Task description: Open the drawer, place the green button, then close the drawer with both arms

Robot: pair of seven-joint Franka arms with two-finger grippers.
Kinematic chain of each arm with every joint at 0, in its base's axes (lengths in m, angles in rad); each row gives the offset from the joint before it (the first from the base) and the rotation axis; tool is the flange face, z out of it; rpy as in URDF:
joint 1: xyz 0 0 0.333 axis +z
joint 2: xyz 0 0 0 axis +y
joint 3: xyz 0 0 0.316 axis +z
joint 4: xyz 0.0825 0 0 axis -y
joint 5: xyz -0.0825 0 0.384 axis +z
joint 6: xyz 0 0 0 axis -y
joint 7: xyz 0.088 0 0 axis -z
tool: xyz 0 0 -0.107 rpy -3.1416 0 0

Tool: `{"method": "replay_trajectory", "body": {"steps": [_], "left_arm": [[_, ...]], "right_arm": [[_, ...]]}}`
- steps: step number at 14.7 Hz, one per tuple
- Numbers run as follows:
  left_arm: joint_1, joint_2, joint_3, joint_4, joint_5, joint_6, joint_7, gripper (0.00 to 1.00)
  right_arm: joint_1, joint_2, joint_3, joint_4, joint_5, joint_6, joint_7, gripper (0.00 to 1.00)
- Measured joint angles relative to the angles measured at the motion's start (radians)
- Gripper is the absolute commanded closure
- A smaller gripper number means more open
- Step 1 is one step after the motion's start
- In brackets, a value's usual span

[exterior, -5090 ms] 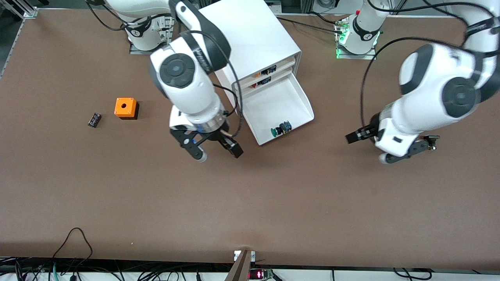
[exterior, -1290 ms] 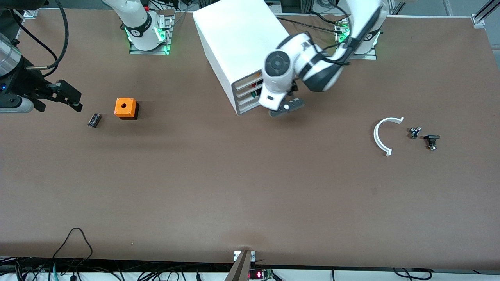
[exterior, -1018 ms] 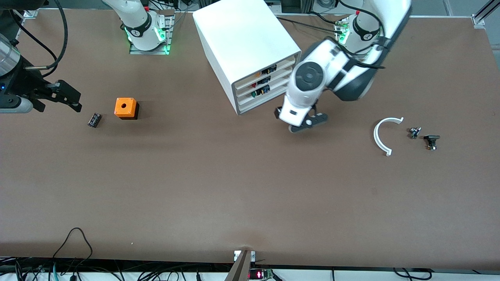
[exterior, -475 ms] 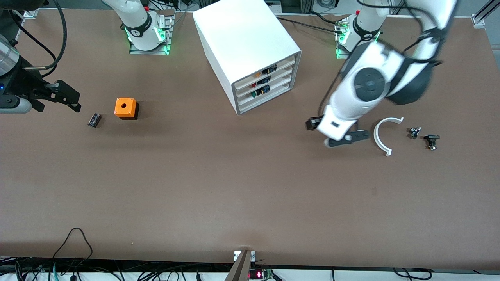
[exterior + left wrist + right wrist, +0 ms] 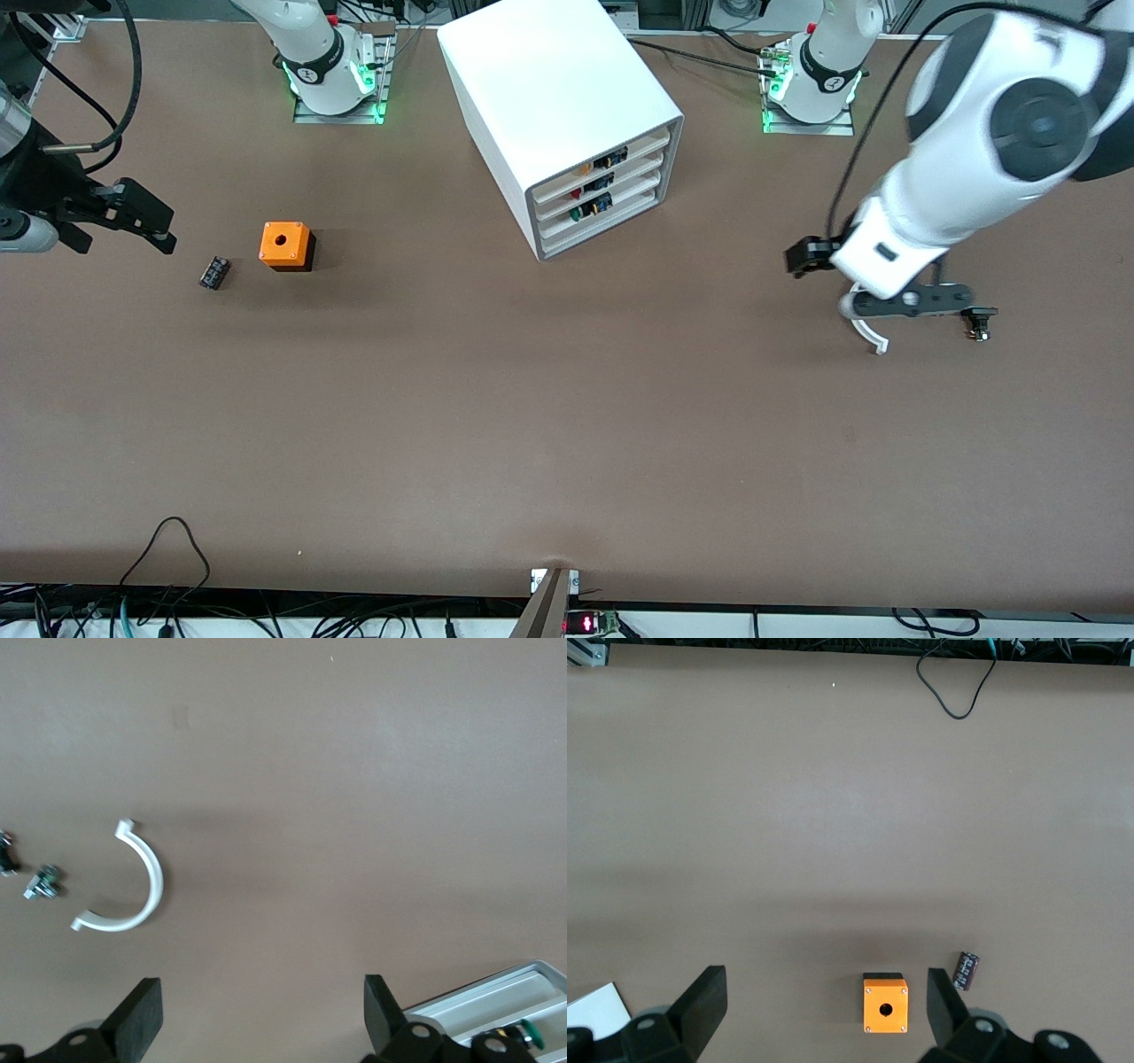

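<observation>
The white grey-framed cabinet point(image 5: 567, 80) stands at the middle of the table, close to the robots' bases. Its third drawer point(image 5: 620, 206) is pushed in. The button's green cap point(image 5: 578, 213) shows through the drawer front, and also in the left wrist view point(image 5: 529, 1031). My left gripper point(image 5: 873, 283) is open and empty, over a white curved piece point(image 5: 870, 334) toward the left arm's end of the table. My right gripper point(image 5: 89, 226) is open and empty at the right arm's end of the table, near the orange cube point(image 5: 284, 245).
A small flat black part point(image 5: 213, 272) lies beside the orange cube. A small black part point(image 5: 977, 321) lies beside the white curved piece point(image 5: 142, 886), with small metal bits point(image 5: 42, 883) near it. Cables hang at the table's front edge.
The drawer, open five seconds ago with the button in it, is now shut. My left gripper has swung from the cabinet front to over the white curved piece. My right arm has withdrawn.
</observation>
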Motion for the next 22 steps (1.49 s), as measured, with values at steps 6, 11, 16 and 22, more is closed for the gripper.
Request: {"method": "replay_trajectory", "body": {"steps": [6, 11, 16, 22], "left_arm": [[-0.103, -0.168, 0.316, -0.069, -0.067, -0.012, 0.388, 0.00], [-0.148, -0.239, 0.449, -0.162, -0.077, 0.111, 0.508, 0.00], [-0.158, -0.243, 0.449, -0.180, -0.077, 0.093, 0.474, 0.00], [-0.160, -0.244, 0.448, -0.177, -0.077, 0.089, 0.468, 0.00]], "right_arm": [[-0.001, 0.000, 0.000, 0.003, 0.000, 0.000, 0.000, 0.00], [-0.004, 0.000, 0.000, 0.006, 0.000, 0.000, 0.000, 0.00], [-0.006, 0.000, 0.000, 0.006, 0.000, 0.000, 0.000, 0.00], [-0.006, 0.001, 0.000, 0.006, 0.000, 0.000, 0.000, 0.00]]}}
